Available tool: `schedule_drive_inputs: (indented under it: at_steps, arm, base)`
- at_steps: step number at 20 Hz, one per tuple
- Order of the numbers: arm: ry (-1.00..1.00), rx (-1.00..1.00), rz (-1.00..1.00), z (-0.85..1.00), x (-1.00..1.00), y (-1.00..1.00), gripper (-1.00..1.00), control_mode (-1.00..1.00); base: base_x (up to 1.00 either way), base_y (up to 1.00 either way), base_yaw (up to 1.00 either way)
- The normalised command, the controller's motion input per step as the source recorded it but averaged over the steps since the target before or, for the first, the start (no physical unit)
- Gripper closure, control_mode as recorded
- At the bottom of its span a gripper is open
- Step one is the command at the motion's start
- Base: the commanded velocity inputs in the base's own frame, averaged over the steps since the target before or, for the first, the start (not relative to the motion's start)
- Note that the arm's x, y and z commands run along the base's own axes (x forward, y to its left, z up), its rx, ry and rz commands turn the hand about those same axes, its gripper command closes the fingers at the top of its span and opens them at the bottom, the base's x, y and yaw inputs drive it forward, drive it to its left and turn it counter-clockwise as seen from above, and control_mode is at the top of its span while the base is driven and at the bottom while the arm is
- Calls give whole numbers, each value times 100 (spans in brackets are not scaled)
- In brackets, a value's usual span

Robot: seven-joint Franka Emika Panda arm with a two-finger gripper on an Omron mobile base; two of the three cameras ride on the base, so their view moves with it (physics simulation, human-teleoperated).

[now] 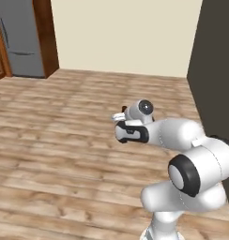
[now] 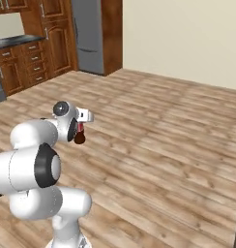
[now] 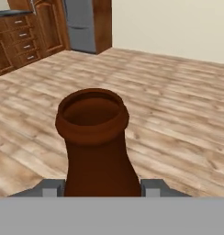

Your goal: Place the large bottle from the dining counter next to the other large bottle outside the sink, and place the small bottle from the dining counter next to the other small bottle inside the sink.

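In the hand view the large bottle [image 3: 96, 137] rises right in front of the camera: a dark brown glass neck with an open round mouth. My gripper [image 3: 102, 188] is shut on it, one fingertip [image 3: 52, 188] on each side of the neck. In the right base view a bit of the brown bottle [image 2: 80, 137] with its red label hangs below the gripper [image 2: 84, 117], held out over the wooden floor. In the left base view the gripper [image 1: 120, 116] points away from the camera and hides the bottle. The small bottle, the dining counter and the sink are out of view.
Wood plank floor [image 2: 163, 145] spreads all around. A grey fridge [image 2: 88, 34] in a wood surround stands far ahead, with reddish-brown drawers [image 2: 28, 60] and a dark countertop [image 2: 13, 41] to its left. A dark tall panel [image 1: 215, 70] stands close on the right.
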Motion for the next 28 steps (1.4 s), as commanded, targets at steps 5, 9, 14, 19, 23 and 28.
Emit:
schedule_drive_inputs:
  at_steps: [5, 9, 14, 19, 23, 28]
  arm:
    - [0, 0, 0, 0, 0, 0, 100, 100]
    - [0, 0, 0, 0, 0, 0, 100, 100]
    - [0, 0, 0, 0, 0, 0, 100, 100]
    - [0, 0, 0, 0, 0, 0, 100, 100]
    - [0, 0, 0, 0, 0, 0, 100, 100]
    - [0, 0, 0, 0, 0, 0, 100, 100]
  base:
    - [98, 0, 32]
    - [66, 0, 35]
    - [45, 0, 40]
    - [43, 0, 45]
    - [40, 0, 47]
    - [69, 1, 41]
